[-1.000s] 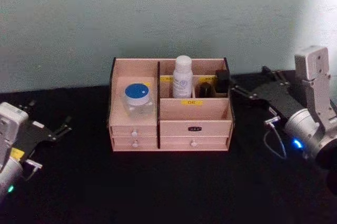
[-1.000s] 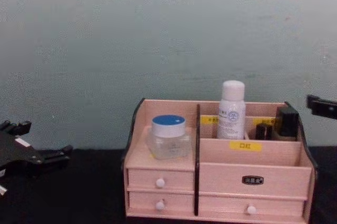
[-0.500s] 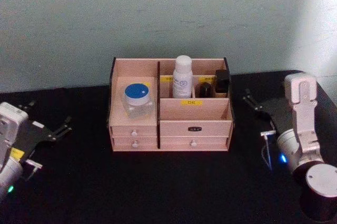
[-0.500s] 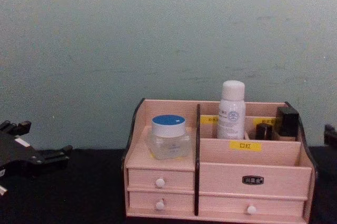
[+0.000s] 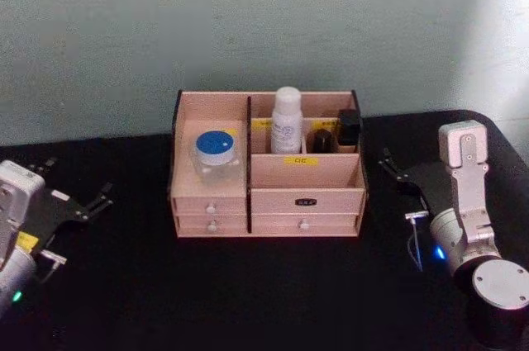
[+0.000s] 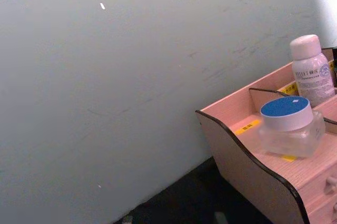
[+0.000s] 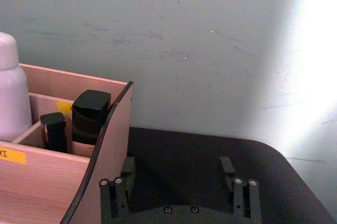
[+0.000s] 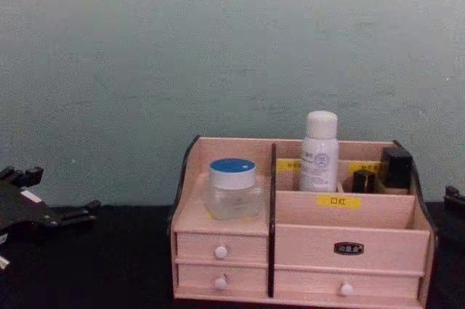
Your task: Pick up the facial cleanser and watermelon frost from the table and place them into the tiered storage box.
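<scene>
Behind everything stands a pale grey-green wall, and below it the black table on which I work. At its middle sits the tiered storage box, a wide light-pink wooden organiser with black edge trim, white-knobbed drawers and small yellow labels. My right arm, a second ago stretched out beside the box's right end, has drawn back toward my body; my right gripper now hovers above the table, near the box but apart from it, its fingers spread wide with nothing between them, as the right wrist view shows. My left gripper rests well off to the left, parted and empty, unmoved. Inside the box, the squat clear jar with a round blue lid stands on the left shelf, and the white plastic bottle with a pale printed label stands upright in the rear middle compartment; two small dark containers fill the rear right compartment. Nothing loose lies on the table, so I judge both items placed and the task essentially done.
</scene>
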